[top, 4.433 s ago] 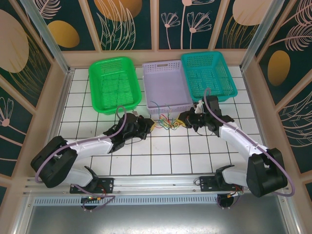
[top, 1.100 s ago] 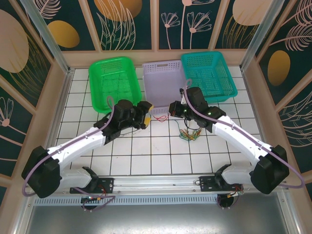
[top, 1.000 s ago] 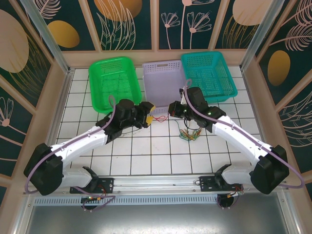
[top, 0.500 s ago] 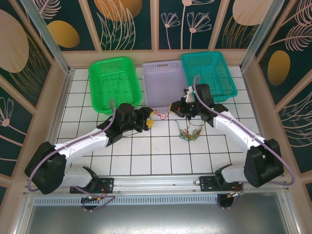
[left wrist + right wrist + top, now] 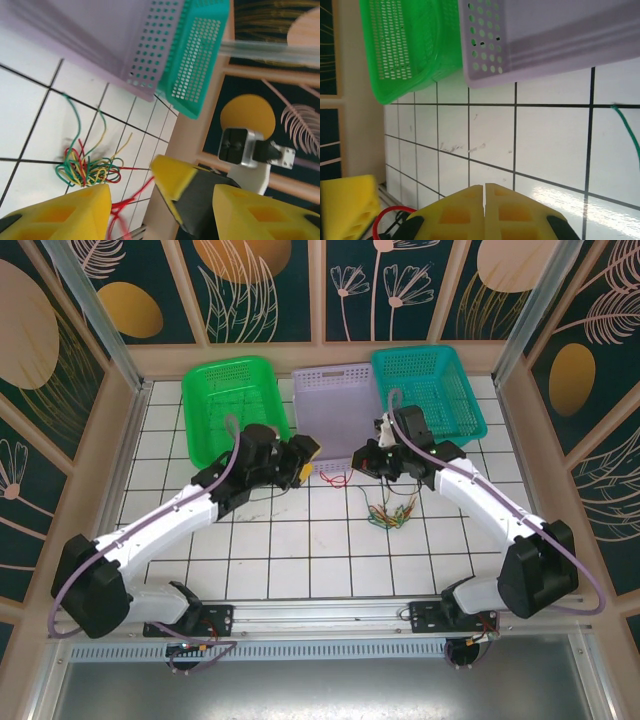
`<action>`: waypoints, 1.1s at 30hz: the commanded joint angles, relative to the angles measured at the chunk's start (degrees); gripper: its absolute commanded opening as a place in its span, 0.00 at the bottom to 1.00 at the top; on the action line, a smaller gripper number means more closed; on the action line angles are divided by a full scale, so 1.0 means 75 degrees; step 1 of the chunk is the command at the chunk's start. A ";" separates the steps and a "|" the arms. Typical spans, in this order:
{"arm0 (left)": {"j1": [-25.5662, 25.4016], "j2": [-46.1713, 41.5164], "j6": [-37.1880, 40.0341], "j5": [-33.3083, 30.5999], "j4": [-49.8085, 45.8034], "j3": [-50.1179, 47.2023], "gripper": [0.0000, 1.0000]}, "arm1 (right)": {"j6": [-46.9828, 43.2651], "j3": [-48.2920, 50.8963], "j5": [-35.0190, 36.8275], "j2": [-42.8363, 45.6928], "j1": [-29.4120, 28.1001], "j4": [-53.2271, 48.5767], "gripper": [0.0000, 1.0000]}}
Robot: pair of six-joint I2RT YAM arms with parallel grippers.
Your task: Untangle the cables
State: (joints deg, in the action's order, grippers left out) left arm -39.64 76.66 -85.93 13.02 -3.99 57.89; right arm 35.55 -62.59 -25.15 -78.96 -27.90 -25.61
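— How does the left gripper [image 5: 305, 453] stand?
— Spread: in its wrist view the two yellow fingers [image 5: 75, 210] are well apart. A red cable [image 5: 336, 479] hangs in a thin loop just to its right, between the two grippers and in front of the lilac basket [image 5: 335, 405].
— And the right gripper [image 5: 360, 460]?
— Its pads [image 5: 465, 212] are pressed together, seam to seam. The red cable runs up towards its tip, but I cannot tell whether it is pinched.
— The rest of the cables?
— A small bundle [image 5: 390, 512] lies on the tiled table [image 5: 300, 560], below the right gripper: hair-thin green, yellow, red and orange strands coiled in a knot [image 5: 89, 170], with a few loose green and yellow ends curling outwards.
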 commanded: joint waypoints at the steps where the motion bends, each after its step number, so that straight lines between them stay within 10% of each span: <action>1: 0.0010 0.0474 0.1028 0.0607 -0.1064 0.0236 0.54 | -0.0376 -0.0369 0.0651 -0.0172 -0.0217 -0.0532 0.00; 27: -0.0050 0.0998 0.0679 0.0931 -0.0783 0.0180 0.19 | 0.0109 -0.0515 0.0813 -0.0268 -0.0579 -0.0265 0.00; 33: -0.0049 0.0653 0.0578 -0.0422 -0.0550 0.0145 0.00 | 0.0719 -0.0254 0.0613 -0.0010 -0.0541 -0.0276 0.00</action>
State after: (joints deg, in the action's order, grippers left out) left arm -39.77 83.68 -80.53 16.14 -11.20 59.53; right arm 37.56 -64.58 -19.55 -80.93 -31.94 -27.46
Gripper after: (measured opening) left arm 0.043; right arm 0.051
